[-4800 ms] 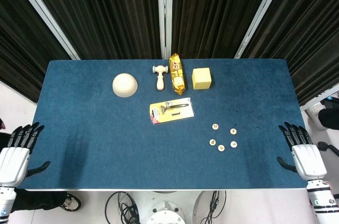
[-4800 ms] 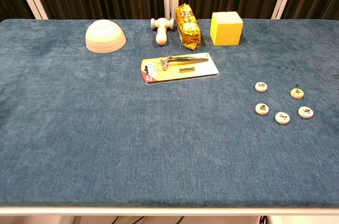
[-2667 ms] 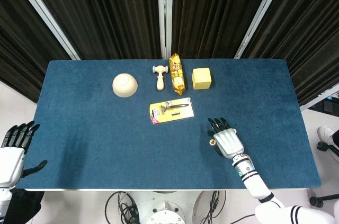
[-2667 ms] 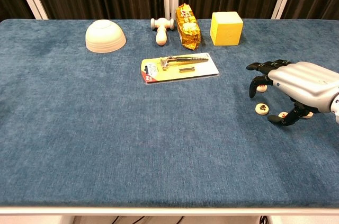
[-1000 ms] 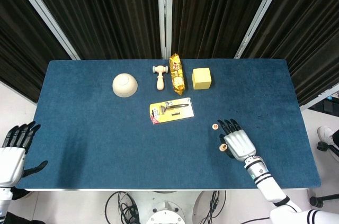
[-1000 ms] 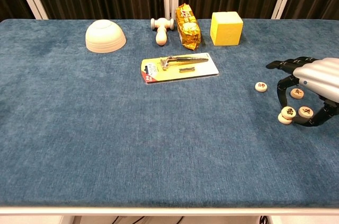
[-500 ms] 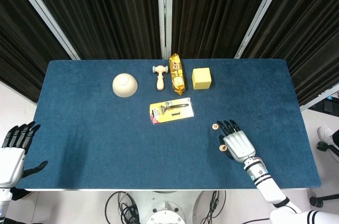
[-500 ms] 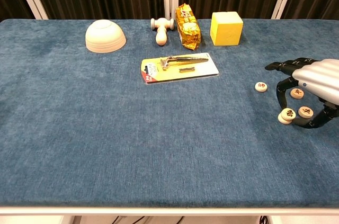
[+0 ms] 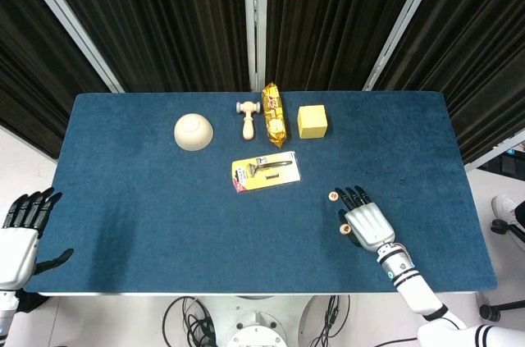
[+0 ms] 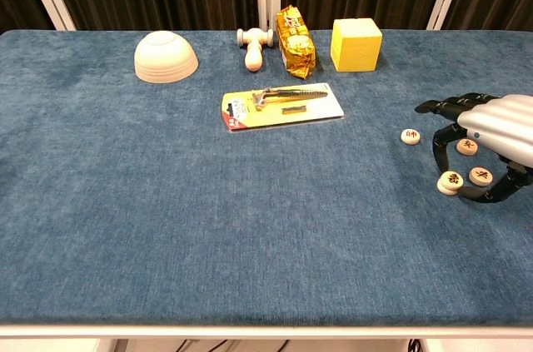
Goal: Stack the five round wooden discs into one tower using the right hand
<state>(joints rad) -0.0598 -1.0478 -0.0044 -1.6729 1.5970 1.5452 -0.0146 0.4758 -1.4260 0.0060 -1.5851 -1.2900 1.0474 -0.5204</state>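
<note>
1. Resting over the blue cloth surface (image 10: 166,202), the right hand (image 10: 496,141) arches with fingers (image 10: 440,107) spread, holding a disc, above the round wooden discs (image 10: 469,146).
2. One disc lies on another (image 10: 450,180) by its thumb; a single disc (image 10: 410,136) lies just left of the hand.
3. The left hand (image 9: 20,240) is beside the surface edge, fingers apart.

My right hand (image 10: 491,140) runs off the chest view's edge; it covers some discs (image 10: 450,181) from overhead.
</note>
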